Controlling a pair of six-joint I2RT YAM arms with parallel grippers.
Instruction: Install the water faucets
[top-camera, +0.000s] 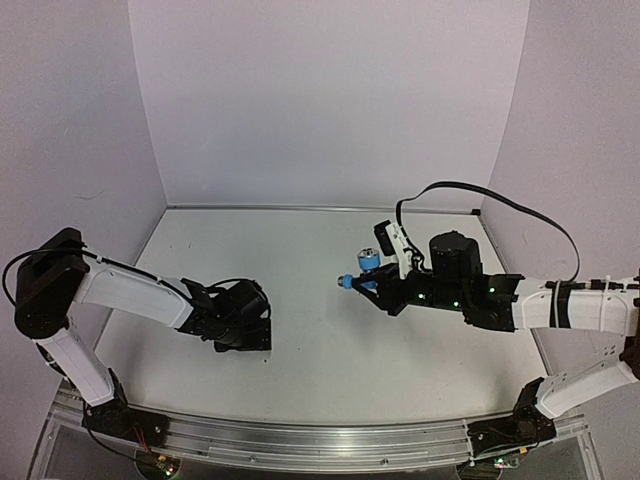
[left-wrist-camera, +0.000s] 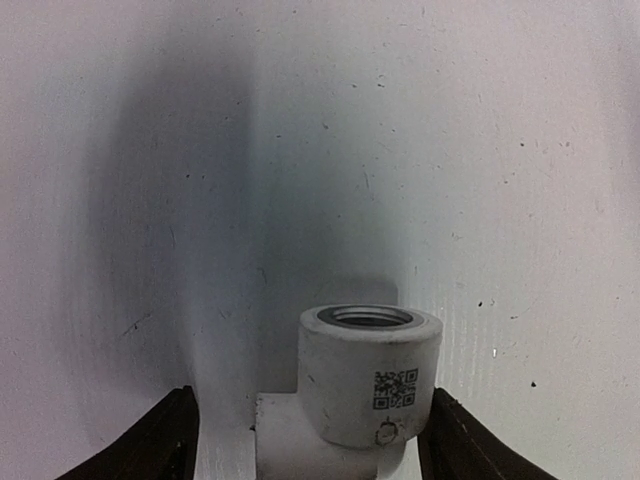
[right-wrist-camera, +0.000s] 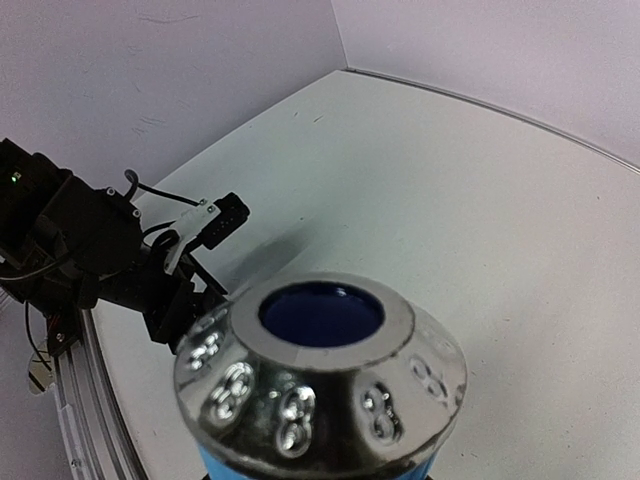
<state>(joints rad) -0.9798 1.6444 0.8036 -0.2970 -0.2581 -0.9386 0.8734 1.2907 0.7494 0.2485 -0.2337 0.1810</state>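
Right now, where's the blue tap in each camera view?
Top external: tap just right of centre, at the right arm's tip.
Left wrist: not in view.
Right wrist: bottom centre, close up, its chrome end toward the camera.
Shared landmark: left arm, lower left in the top view and at the left edge of the right wrist view.

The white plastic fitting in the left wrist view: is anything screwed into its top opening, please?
No, the white plastic fitting has an empty top opening, showing only its dark inner ring.

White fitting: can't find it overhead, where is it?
Left wrist view: the white fitting stands on the table between the left gripper's spread fingers, at bottom centre; overhead, that gripper hides it.
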